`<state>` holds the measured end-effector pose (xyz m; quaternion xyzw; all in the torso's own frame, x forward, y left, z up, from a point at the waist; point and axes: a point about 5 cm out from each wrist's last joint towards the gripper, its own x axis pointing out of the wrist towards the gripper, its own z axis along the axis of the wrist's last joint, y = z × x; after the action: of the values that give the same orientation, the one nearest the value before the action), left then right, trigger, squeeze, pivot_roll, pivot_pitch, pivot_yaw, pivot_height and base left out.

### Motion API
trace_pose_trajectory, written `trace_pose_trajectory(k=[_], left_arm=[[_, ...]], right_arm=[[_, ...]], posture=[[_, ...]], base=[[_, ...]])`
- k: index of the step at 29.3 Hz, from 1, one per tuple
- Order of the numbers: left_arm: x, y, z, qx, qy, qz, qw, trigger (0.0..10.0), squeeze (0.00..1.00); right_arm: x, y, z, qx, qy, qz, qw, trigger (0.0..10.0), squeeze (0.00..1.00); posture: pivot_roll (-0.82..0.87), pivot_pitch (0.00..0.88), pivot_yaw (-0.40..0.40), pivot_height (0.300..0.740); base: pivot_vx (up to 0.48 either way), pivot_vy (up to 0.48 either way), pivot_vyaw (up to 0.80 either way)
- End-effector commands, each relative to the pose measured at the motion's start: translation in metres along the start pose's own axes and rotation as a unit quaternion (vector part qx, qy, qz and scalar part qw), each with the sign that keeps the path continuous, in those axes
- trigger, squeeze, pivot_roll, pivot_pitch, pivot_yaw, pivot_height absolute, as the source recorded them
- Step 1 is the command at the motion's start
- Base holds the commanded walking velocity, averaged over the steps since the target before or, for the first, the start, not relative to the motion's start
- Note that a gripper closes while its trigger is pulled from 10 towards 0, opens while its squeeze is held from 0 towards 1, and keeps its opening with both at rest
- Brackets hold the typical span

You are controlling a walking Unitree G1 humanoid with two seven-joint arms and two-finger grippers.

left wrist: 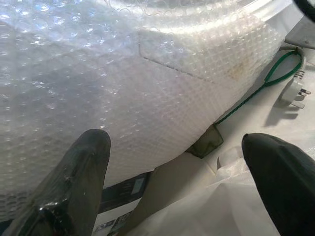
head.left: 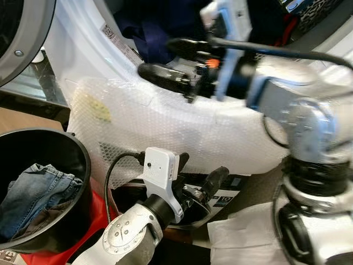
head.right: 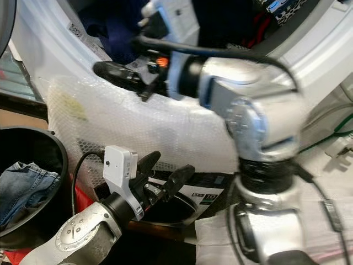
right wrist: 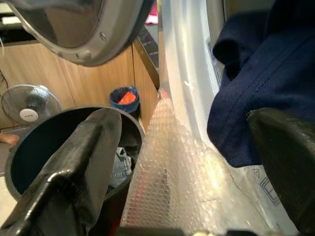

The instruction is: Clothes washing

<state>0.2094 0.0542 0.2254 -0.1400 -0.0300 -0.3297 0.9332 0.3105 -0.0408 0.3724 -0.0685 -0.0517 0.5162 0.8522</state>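
A navy garment (head.left: 154,33) hangs out of the washer's drum opening, over the white front (head.left: 77,49). My right gripper (head.left: 157,57) reaches across to the mouth of the drum. Its fingers (right wrist: 88,162) stand wide apart, open, with the navy garment (right wrist: 256,83) just beyond them and nothing held. My left gripper (head.left: 201,168) is low in front of the machine, open and empty, pointing at the bubble wrap (left wrist: 147,98). Blue jeans (head.left: 38,193) lie in a black basket (head.left: 83,160) at the lower left.
The washer door (head.left: 22,33) stands open at the upper left. Bubble wrap (head.left: 182,127) covers the machine's lower front. A white plug on a green cable (left wrist: 290,88) and white sheeting (head.left: 242,237) lie on the floor. A fan (right wrist: 29,105) and a blue bin (right wrist: 125,98) stand beyond the basket.
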Motion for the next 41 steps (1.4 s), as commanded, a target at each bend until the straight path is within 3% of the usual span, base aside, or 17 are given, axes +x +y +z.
trace_pose_trajectory(k=[1,7,12,19,23,28,30,31,32,34,38,41], left_arm=[[-0.002,-0.009,0.004,0.003,-0.006,-0.016,1.0,10.0,0.0],[-0.003,-0.01,0.002,0.002,-0.004,-0.013,1.0,10.0,0.0],[-0.004,-0.011,0.002,0.0,-0.003,-0.01,1.0,10.0,0.0],[-0.006,-0.011,0.002,-0.002,-0.001,-0.005,1.0,10.0,0.0],[-0.007,-0.011,0.001,-0.003,-0.002,0.002,1.0,10.0,0.0],[-0.007,-0.011,0.002,-0.004,-0.002,0.005,1.0,10.0,0.0],[-0.007,-0.011,0.002,-0.004,-0.002,0.005,1.0,10.0,0.0],[-0.007,-0.011,0.001,-0.004,-0.002,0.005,1.0,10.0,0.0],[-0.007,-0.011,0.001,-0.004,-0.002,0.005,1.0,10.0,0.0],[-0.007,-0.01,0.001,-0.005,-0.002,0.006,1.0,10.0,0.0],[-0.007,-0.01,0.001,-0.006,-0.002,0.007,1.0,10.0,0.0],[-0.007,-0.01,0.001,-0.006,-0.002,0.007,1.0,10.0,0.0]], right_arm=[[0.003,0.0,0.01,-0.02,-0.016,-0.002,1.0,10.0,0.0],[0.02,-0.004,0.015,-0.002,-0.027,-0.007,1.0,10.0,0.0],[0.033,-0.029,0.026,0.01,-0.035,-0.087,0.996,10.0,0.0],[0.026,-0.069,0.032,-0.001,0.009,-0.204,0.979,10.0,0.0],[0.014,-0.095,0.035,0.026,0.011,-0.287,0.958,10.0,0.0],[0.002,-0.11,0.041,0.025,-0.001,-0.357,0.934,10.0,0.0],[-0.003,-0.115,0.044,0.01,-0.002,-0.386,0.922,10.0,0.0],[-0.008,-0.118,0.05,-0.007,-0.01,-0.414,0.91,10.0,0.0],[-0.008,-0.118,0.05,-0.007,-0.01,-0.414,0.91,10.0,0.0],[-0.014,-0.122,0.061,-0.029,-0.04,-0.451,0.891,10.0,0.0],[-0.019,-0.12,0.086,-0.116,-0.096,-0.485,0.861,10.0,0.0],[-0.02,-0.116,0.096,-0.149,-0.115,-0.49,0.851,10.0,0.0]], posture=[[-0.11,0.184,-0.216,0.74],[-0.1,0.184,-0.227,0.74],[-0.09,0.183,-0.231,0.74],[-0.09,0.183,-0.237,0.74],[-0.08,0.185,-0.24,0.74],[-0.09,0.188,-0.241,0.74],[-0.09,0.188,-0.241,0.74],[-0.09,0.188,-0.241,0.74],[-0.09,0.188,-0.241,0.74],[-0.09,0.193,-0.239,0.74],[-0.09,0.194,-0.237,0.74],[-0.09,0.193,-0.235,0.74]], base=[[0.0,0.0,0.0],[0.0,0.0,0.0],[0.0,0.0,0.0],[0.0,0.0,0.0],[0.0,0.0,0.0],[0.0,0.0,0.0],[0.0,0.0,0.0],[0.0,0.0,0.0],[0.0,0.0,0.0],[0.0,0.0,0.0],[0.0,0.0,0.0],[0.0,0.0,0.0]])
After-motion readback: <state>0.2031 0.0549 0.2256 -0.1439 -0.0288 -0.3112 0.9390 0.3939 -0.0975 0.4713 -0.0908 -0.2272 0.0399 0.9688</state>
